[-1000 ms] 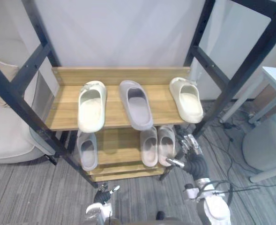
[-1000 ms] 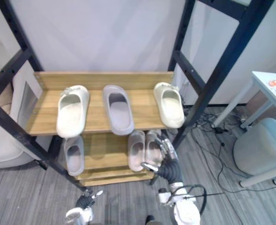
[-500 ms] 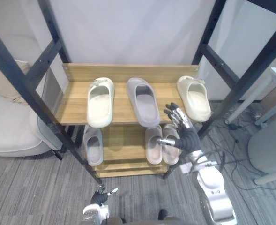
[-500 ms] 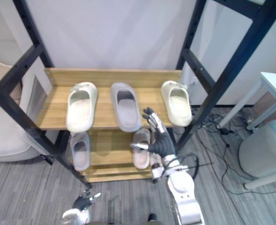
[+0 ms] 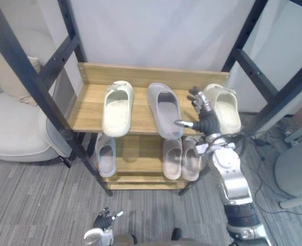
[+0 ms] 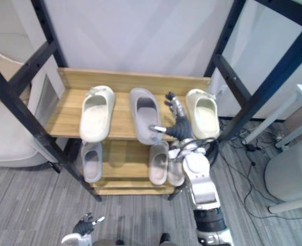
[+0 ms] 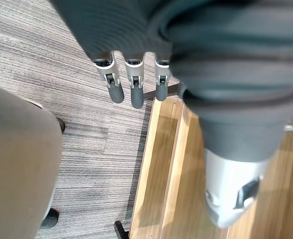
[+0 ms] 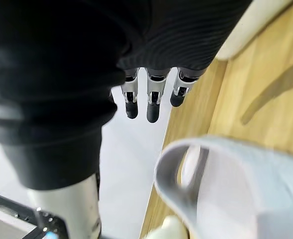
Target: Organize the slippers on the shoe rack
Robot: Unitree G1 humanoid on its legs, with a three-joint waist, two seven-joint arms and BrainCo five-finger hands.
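The right hand (image 5: pixel 208 124) is held empty, fingers spread, just right of the grey slipper (image 5: pixel 163 106) on the shoe rack (image 5: pixel 88 109); that overhanging slipper could be knocked off by a careless thumb.

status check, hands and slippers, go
Right hand open over top shelf, between grey slipper and right cream slipper, holding nothing. Left hand open, low near floor. Nothing in the way.

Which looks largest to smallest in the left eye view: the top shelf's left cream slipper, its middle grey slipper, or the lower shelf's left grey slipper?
Left cream slipper and middle grey slipper: alike, unranked.
Lower left grey slipper: smallest, though farther away and partly under the top shelf.
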